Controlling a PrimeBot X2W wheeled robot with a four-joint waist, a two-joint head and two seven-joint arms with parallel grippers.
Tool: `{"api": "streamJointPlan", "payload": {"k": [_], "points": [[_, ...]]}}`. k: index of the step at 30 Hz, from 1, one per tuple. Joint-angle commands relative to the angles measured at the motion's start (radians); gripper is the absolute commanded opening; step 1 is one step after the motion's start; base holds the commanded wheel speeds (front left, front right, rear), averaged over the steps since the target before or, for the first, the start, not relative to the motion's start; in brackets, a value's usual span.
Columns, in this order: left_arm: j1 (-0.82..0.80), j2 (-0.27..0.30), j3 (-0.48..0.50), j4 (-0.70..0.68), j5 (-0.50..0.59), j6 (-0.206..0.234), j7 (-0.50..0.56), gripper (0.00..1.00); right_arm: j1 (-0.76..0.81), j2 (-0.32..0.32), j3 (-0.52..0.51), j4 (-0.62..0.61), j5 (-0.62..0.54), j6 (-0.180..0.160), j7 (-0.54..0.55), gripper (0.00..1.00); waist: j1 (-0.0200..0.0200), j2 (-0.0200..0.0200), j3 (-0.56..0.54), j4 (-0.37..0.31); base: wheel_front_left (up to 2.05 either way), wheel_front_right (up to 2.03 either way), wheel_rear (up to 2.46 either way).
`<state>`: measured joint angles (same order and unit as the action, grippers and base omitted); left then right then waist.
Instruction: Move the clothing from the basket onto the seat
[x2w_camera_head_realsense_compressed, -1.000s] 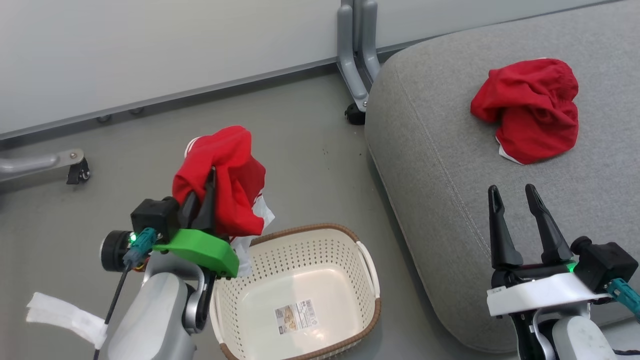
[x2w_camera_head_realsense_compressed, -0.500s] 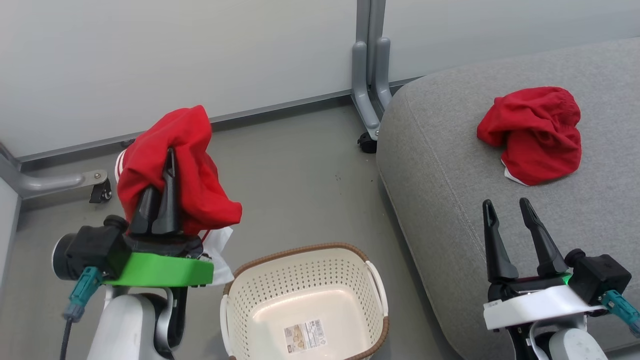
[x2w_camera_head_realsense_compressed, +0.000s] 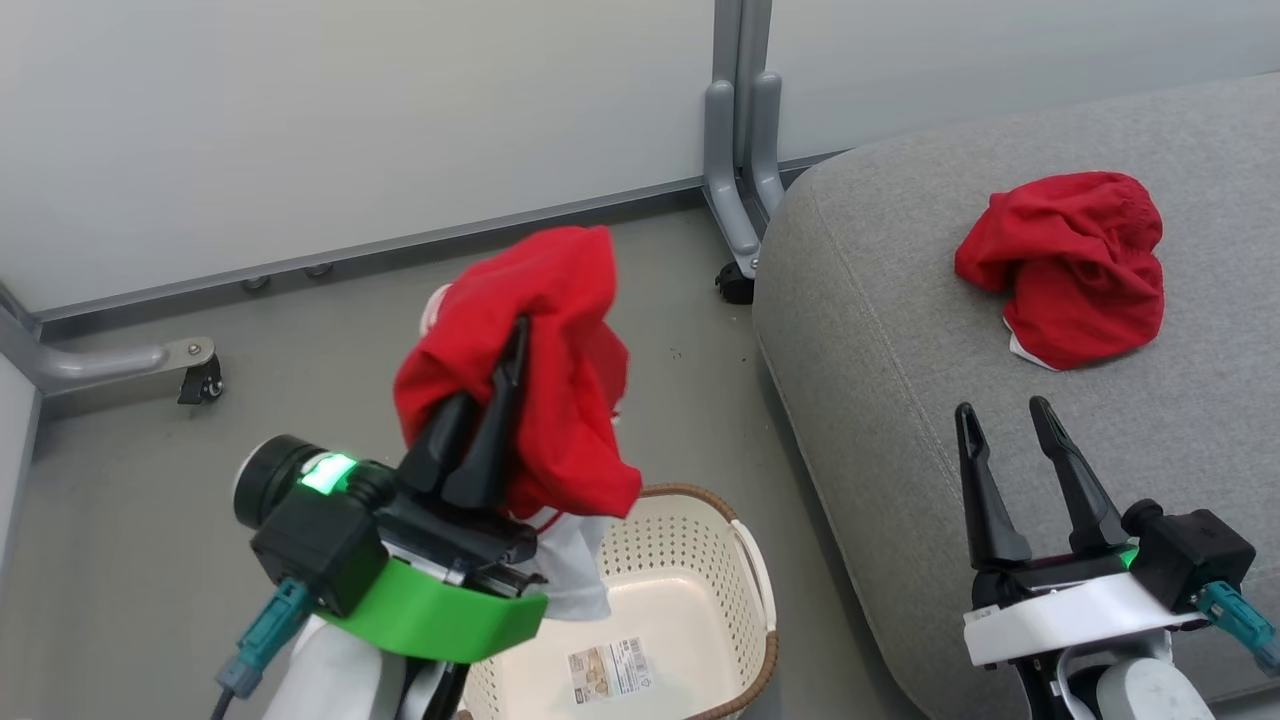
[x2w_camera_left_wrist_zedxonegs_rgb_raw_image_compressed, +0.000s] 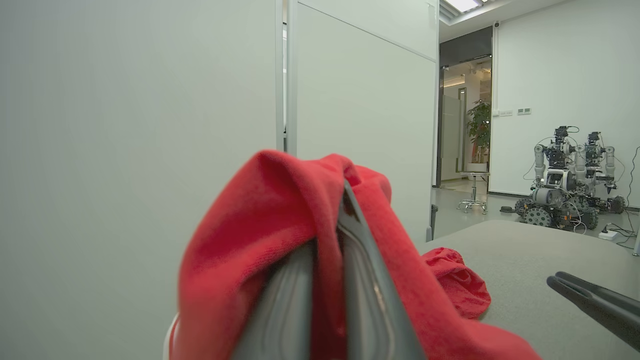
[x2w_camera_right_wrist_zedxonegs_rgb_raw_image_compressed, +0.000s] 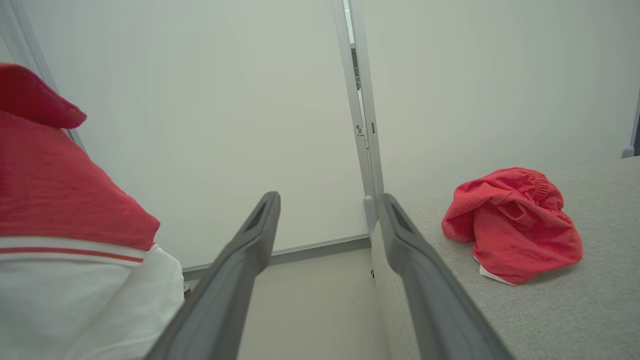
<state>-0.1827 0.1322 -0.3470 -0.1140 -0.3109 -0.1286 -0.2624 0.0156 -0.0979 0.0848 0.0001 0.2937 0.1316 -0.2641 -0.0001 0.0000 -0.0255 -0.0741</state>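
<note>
Reading the label (x2w_camera_head_realsense_compressed: 603, 668) stuck to the floor of the basket (x2w_camera_head_realsense_compressed: 742, 545) is not possible: its print is too small. Around it, the part of the basket floor that shows is bare cream plastic; the left arm and hanging cloth hide the basket's left side.

Above that side, the left gripper (x2w_camera_head_realsense_compressed: 518, 330) has its two dark fingers pressed together on a red garment (x2w_camera_head_realsense_compressed: 560, 300), which drapes over the fingertips on both sides. A white part of the garment hangs down in front of the basket's left wall; I cannot tell whether it touches. In the left wrist view the red cloth (x2w_camera_left_wrist_zedxonegs_rgb_raw_image_compressed: 260, 225) wraps both fingers, and in the right wrist view a white band with a red stripe shows on it (x2w_camera_right_wrist_zedxonegs_rgb_raw_image_compressed: 50, 190).

The second red garment (x2w_camera_head_realsense_compressed: 1070, 265) lies crumpled on the seat (x2w_camera_head_realsense_compressed: 900, 350), well in from its rounded edge, with a sliver of white trim at its lower side.

The right gripper (x2w_camera_head_realsense_compressed: 1001, 408) stands with its fingers spread and nothing between them, over the seat's near part, with bare grey fabric between it and the lying garment.

A strip of floor (x2w_camera_head_realsense_compressed: 330, 340) separates the basket from the seat's edge, and bare floor runs on to the wall panels, where a grey post foot (x2w_camera_head_realsense_compressed: 735, 200) stands beside the seat's corner.
</note>
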Motion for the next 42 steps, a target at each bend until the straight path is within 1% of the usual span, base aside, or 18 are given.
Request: {"api": "streamJointPlan", "payload": {"k": [1, 4, 9, 14, 19, 23, 27, 29, 33, 37, 42], "points": [[-0.019, 0.017, -0.029, -0.017, -0.006, -0.003, -0.003, 0.0, 0.005, -0.005, 0.002, -0.004, -0.004, -0.002, -0.001, 1.0, 0.0001, 0.0, 0.001, 0.0, 0.0, 0.0, 0.0], [-0.027, 0.026, -0.083, -0.048, -0.019, -0.003, -0.003, 0.0, 0.003, -0.007, 0.007, -0.007, -0.004, -0.002, -0.001, 1.0, 0.0001, 0.0, 0.003, 0.0, 0.0, 0.0, 0.0], [-0.041, 0.02, -0.152, -0.095, -0.04, -0.003, -0.003, 0.0, 0.005, -0.012, 0.015, -0.011, -0.004, -0.002, -0.001, 1.0, 0.0001, 0.0, 0.009, 0.0, 0.0, 0.0, 0.0], [-0.062, 0.031, -0.217, -0.134, -0.06, -0.003, -0.003, 0.0, 0.005, -0.018, 0.023, -0.011, -0.002, -0.002, -0.001, 1.0, 0.0001, 0.0, 0.014, -0.001, 0.0, 0.0, 0.0], [-0.067, 0.038, -0.224, -0.142, -0.069, -0.003, -0.003, 0.0, 0.001, -0.02, 0.032, -0.012, 0.001, -0.002, -0.001, 1.0, 0.0001, 0.0, 0.015, -0.003, 0.0, 0.0, 0.0], [-0.06, 0.04, -0.22, -0.13, -0.07, -0.003, -0.003, 0.0, -0.009, -0.038, 0.073, -0.023, 0.014, -0.002, -0.001, 1.0, 0.0001, 0.0, 0.012, -0.006, 0.0, 0.0, 0.0], [-0.052, 0.042, -0.226, -0.121, -0.07, -0.003, -0.003, 0.0, -0.024, -0.088, 0.157, -0.051, 0.039, -0.002, -0.001, 1.0, 0.0001, 0.0, 0.007, -0.008, 0.0, 0.0, 0.0], [-0.051, 0.043, -0.231, -0.117, -0.07, -0.003, -0.003, 0.0, -0.034, -0.128, 0.221, -0.074, 0.055, -0.002, -0.001, 1.0, 0.0001, 0.0, 0.005, -0.009, 0.0, 0.0, 0.0], [-0.053, 0.045, -0.244, -0.106, -0.074, -0.003, -0.003, 0.0, -0.075, -0.232, 0.374, -0.128, 0.074, -0.002, -0.001, 1.0, 0.0001, 0.0, 0.002, -0.008, 0.0, 0.0, 0.0], [-0.058, 0.049, -0.257, -0.098, -0.078, -0.003, -0.003, 0.0, -0.13, -0.329, 0.503, -0.159, 0.062, -0.002, -0.001, 1.0, 0.0001, 0.0, 0.0, -0.006, 0.0, 0.0, 0.0], [-0.063, 0.054, -0.276, -0.096, -0.081, -0.003, -0.003, 0.0, -0.193, -0.387, 0.563, -0.165, 0.056, -0.002, -0.001, 1.0, 0.0001, 0.0, -0.002, 0.0, 0.0, 0.0, 0.0]]}}
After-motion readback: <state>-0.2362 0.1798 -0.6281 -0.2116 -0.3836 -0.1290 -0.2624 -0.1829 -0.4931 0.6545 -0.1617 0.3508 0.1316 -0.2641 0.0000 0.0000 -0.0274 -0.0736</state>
